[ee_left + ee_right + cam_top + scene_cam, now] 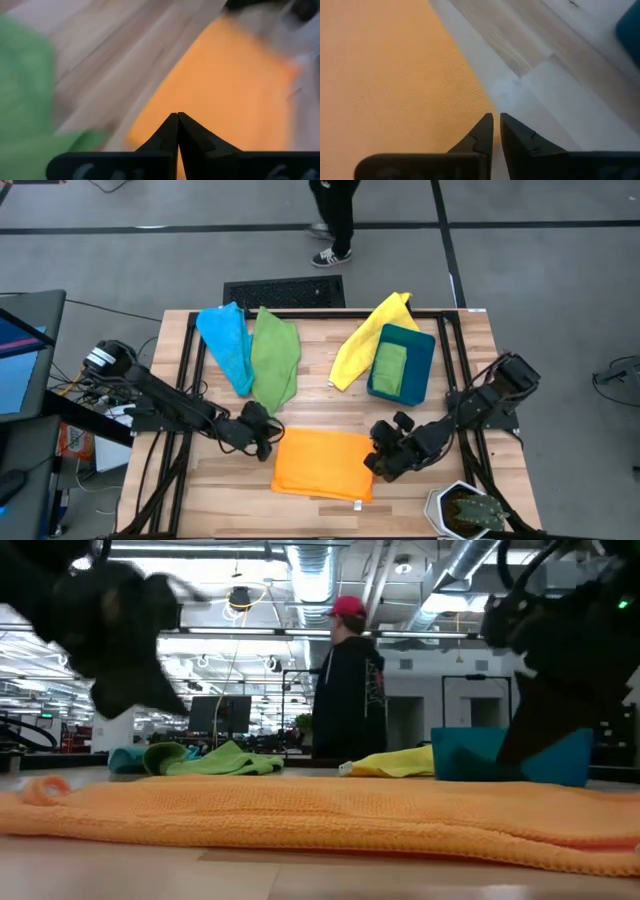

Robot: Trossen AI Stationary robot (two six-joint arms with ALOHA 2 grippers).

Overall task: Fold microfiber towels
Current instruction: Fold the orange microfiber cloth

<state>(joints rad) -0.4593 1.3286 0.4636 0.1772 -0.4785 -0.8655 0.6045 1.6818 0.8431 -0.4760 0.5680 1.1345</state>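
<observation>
Bright overhead light; blurred left wrist view.
</observation>
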